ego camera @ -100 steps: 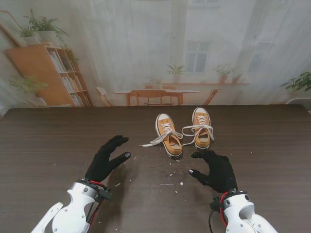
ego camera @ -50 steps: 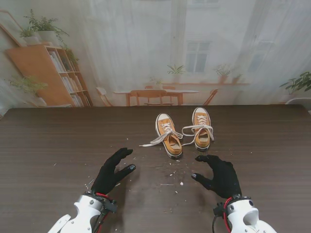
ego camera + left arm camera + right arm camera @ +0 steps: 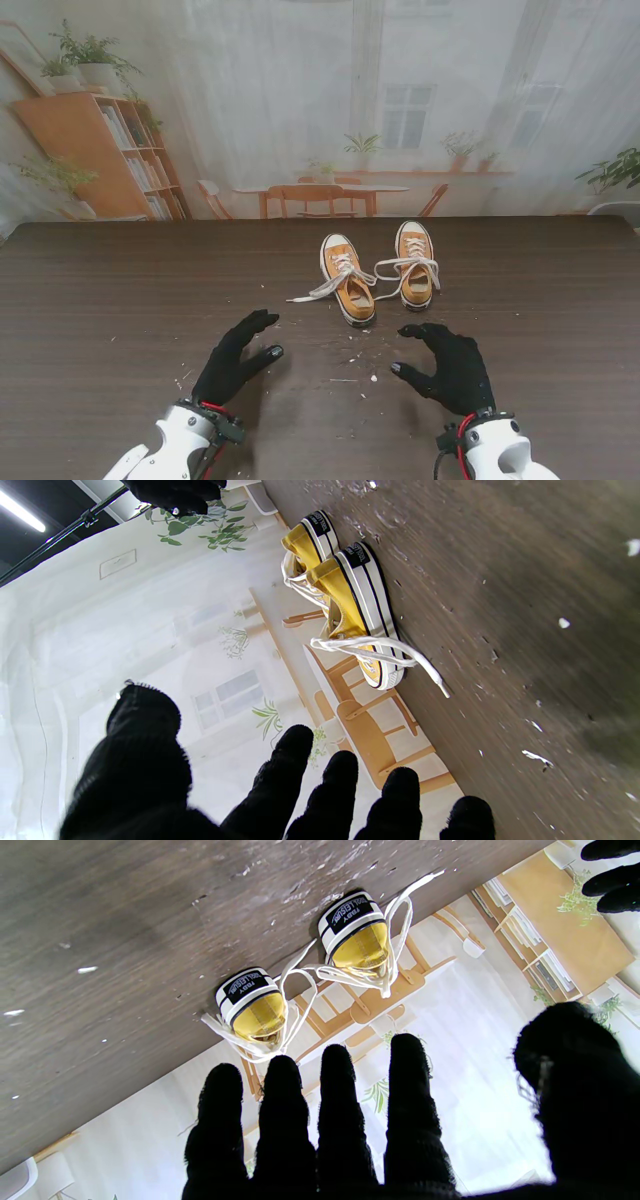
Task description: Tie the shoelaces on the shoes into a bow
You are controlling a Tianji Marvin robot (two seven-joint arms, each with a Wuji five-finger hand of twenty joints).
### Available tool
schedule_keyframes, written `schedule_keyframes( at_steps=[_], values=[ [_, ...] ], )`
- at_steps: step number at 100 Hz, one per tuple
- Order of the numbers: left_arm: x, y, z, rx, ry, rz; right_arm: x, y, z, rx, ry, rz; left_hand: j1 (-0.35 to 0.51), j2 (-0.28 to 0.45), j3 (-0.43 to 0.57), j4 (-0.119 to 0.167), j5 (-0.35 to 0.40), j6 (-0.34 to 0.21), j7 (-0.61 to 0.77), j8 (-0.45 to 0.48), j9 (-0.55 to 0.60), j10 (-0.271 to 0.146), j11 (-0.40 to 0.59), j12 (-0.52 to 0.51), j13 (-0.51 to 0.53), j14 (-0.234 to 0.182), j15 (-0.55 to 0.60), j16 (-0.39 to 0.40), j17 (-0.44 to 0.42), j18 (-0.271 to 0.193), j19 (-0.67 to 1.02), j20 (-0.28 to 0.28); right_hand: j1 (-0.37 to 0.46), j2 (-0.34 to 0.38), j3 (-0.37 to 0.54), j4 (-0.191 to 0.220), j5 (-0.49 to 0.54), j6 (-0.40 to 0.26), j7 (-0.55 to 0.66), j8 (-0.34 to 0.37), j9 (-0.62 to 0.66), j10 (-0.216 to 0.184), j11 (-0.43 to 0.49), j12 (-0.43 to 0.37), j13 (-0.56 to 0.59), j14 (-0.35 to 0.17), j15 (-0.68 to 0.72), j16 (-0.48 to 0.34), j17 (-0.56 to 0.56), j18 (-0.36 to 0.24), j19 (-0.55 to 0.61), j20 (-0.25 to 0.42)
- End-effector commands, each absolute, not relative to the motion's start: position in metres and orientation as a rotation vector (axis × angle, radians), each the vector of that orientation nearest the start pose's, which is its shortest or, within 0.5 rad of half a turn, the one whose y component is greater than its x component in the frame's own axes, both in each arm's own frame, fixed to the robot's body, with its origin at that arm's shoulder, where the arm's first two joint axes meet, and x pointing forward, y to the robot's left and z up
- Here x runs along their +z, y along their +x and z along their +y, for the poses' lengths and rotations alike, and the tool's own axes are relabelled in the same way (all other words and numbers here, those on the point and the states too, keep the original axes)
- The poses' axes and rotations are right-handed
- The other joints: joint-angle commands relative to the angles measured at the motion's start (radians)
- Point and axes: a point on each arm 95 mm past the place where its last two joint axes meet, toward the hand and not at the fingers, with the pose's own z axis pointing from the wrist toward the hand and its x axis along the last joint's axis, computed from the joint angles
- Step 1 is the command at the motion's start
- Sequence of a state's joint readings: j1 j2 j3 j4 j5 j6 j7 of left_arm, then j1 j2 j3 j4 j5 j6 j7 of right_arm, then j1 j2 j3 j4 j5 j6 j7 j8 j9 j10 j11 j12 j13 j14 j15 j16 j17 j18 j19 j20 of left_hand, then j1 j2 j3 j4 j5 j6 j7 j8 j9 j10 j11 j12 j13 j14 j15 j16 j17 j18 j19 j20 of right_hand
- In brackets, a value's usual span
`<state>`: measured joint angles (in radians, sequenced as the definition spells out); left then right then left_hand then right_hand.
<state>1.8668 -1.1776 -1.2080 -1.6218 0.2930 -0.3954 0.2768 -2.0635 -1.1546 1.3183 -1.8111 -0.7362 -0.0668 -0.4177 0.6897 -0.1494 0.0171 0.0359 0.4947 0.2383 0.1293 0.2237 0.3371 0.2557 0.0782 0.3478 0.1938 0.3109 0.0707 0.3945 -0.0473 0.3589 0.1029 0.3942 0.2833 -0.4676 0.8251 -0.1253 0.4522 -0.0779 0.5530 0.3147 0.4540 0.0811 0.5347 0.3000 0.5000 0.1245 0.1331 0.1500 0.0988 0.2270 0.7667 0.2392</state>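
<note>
Two yellow canvas shoes stand side by side near the far middle of the table, heels toward me. The left shoe (image 3: 347,279) (image 3: 357,610) (image 3: 360,937) has loose white laces (image 3: 318,291) trailing out to the left on the table. The right shoe (image 3: 415,264) (image 3: 252,1010) has untied laces (image 3: 400,267) looped across it toward the left shoe. My left hand (image 3: 236,357) (image 3: 280,790) hovers open, nearer to me and left of the shoes. My right hand (image 3: 449,366) (image 3: 350,1125) hovers open nearer to me than the right shoe. Neither hand touches anything.
Small white crumbs (image 3: 352,360) are scattered on the dark wood table (image 3: 120,300) between my hands and the shoes. A printed backdrop of a room stands behind the table's far edge.
Both hands have drawn back toward me and slightly inward, away from the shoes. The fingers stay spread. Shoes and laces have not moved.
</note>
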Motion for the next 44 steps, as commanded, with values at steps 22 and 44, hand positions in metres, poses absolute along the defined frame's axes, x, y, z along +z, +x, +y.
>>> schedule_keyframes(
  at_steps=[22,44],
  values=[
    [-0.3733,0.2916,-0.0342,-2.274,-1.825,0.818,-0.3595,0.2565,-0.0036,1.761,1.548,1.020,0.031,0.028,-0.001,0.016,0.004,-0.096,0.010,0.014,0.009,-0.023,-0.025,-0.017,-0.025,-0.023,-0.009,-0.028,-0.014,-0.039,-0.022,0.012,-0.023,0.012,0.015,0.035,-0.022,-0.021,0.010,-0.024,-0.024,-0.020,-0.006,-0.006,-0.009,-0.005,-0.004,-0.006,0.000,-0.021,-0.004,-0.007],
    [-0.3743,0.2911,-0.0346,-2.283,-1.833,0.821,-0.3604,0.2565,-0.0032,1.756,1.545,1.022,0.033,0.028,0.000,0.017,0.008,-0.092,0.009,0.014,0.009,-0.021,-0.025,-0.017,-0.026,-0.022,-0.009,-0.028,-0.015,-0.039,-0.023,0.013,-0.023,0.011,0.019,0.034,-0.017,-0.020,0.013,-0.024,-0.022,-0.020,-0.005,-0.006,-0.007,-0.002,-0.004,-0.004,0.003,-0.020,-0.003,-0.003]
  ],
)
